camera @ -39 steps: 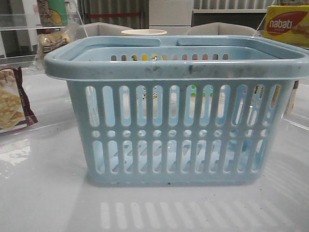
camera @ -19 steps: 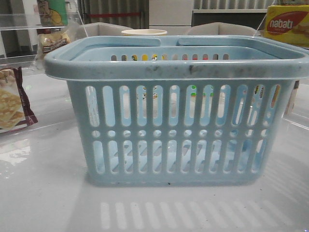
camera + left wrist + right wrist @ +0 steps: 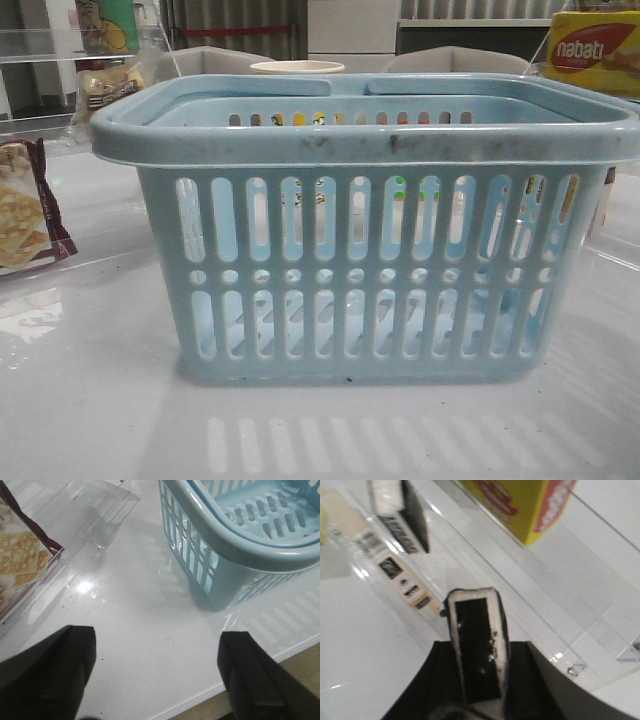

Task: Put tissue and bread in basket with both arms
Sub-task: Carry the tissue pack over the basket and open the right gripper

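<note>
A: Item one, basket (image 3: pixel 365 270)?
B: Pale blue, slotted, centre of bench (image 3: pixel 90 400); nothing seen inside. Rigid, light.
A: Left pincer (image 3: pixel 155 675)?
B: Spread wide, holding nothing, over bare bench beside the basket.
A: Right pincer (image 3: pixel 477 680)?
B: Closed on a flat dark pack (image 3: pixel 477 647), likely the tissue; soft, light, gripped at its end.
A: Bread?
B: Small wrapped bread (image 3: pixel 105 88), far left shelf; slippery, squashy, take mid-body.

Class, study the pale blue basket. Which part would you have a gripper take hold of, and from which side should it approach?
Probably the thick rim of the basket, from above, with one finger inside the wall and one outside. The rim juts out as a firm lip, the basket stands upright with its top open, and no handles show that one could pinch instead.
</note>
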`<state>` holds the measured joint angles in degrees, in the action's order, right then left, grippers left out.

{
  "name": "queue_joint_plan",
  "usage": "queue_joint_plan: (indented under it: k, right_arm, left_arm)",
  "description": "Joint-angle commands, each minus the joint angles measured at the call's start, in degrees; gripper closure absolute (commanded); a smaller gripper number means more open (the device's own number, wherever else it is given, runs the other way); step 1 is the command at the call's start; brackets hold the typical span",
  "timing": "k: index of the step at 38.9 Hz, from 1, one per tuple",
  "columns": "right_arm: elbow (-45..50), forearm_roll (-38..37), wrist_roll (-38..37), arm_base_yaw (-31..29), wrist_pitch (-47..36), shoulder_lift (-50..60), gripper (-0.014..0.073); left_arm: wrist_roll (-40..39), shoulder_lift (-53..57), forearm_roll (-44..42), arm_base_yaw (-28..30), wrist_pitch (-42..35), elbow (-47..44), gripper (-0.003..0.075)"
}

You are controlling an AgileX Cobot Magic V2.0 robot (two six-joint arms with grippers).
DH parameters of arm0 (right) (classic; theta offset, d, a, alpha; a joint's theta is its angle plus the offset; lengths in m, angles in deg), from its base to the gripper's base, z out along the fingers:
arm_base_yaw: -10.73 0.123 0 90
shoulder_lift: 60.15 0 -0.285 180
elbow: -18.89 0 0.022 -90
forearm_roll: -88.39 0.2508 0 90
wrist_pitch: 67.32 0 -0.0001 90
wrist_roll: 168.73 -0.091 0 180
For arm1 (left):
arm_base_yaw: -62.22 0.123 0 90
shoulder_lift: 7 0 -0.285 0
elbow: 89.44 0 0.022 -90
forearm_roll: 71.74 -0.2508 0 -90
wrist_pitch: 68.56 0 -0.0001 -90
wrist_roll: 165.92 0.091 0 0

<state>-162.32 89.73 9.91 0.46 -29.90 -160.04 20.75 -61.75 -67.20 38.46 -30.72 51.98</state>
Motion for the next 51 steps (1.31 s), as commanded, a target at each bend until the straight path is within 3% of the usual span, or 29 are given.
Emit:
queue_joint_plan:
  k: [1, 10, 19, 23, 30, 33, 40, 51]
  right_arm:
    - [-2.17, 0.82, -0.14, 3.56, -0.01, 7.51, 0.0422]
    - [-2.17, 1.33, -0.14, 16.13, 3.39, 14.79, 0.0422]
    - [-2.06, 1.33, 1.36, 30.06, 3.21, 14.20, 0.0416]
    - [-2.06, 1.33, 1.91, 33.84, 2.48, 12.10, 0.0348]
    - [-2.06, 1.33, 1.99, 35.42, 2.57, 8.90, 0.0055]
    - [-2.06, 1.15, 2.03, 35.42, 3.46, 8.83, 0.0008]
    - [0.11, 1.15, 2.73, 36.24, 3.77, 13.69, 0.0041]
    - [15.11, 0.57, 3.45, 37.57, 1.14, 30.98, 0.0097]
  left_arm:
    - [-0.43, 0.14, 0.30, -0.39, -4.23, 1.99, 0.0162]
    - [-0.43, 0.14, 0.30, -0.39, -4.33, 1.99, 0.0162]
    - [-0.43, 0.14, 0.30, -0.39, -4.33, 1.99, 0.0162]
    - [-0.43, 0.14, 0.30, -0.39, -4.33, 1.99, 0.0162]
    - [-0.43, 0.14, 0.30, -0.39, -4.33, 1.99, 0.0162]
    - [-0.43, 0.14, 0.30, -0.39, -4.33, 1.99, 0.0162]
    - [-0.43, 0.14, 0.30, -0.39, -4.33, 1.99, 0.0162]
    - [-0.43, 0.14, 0.30, -0.39, -4.33, 1.99, 0.0162]
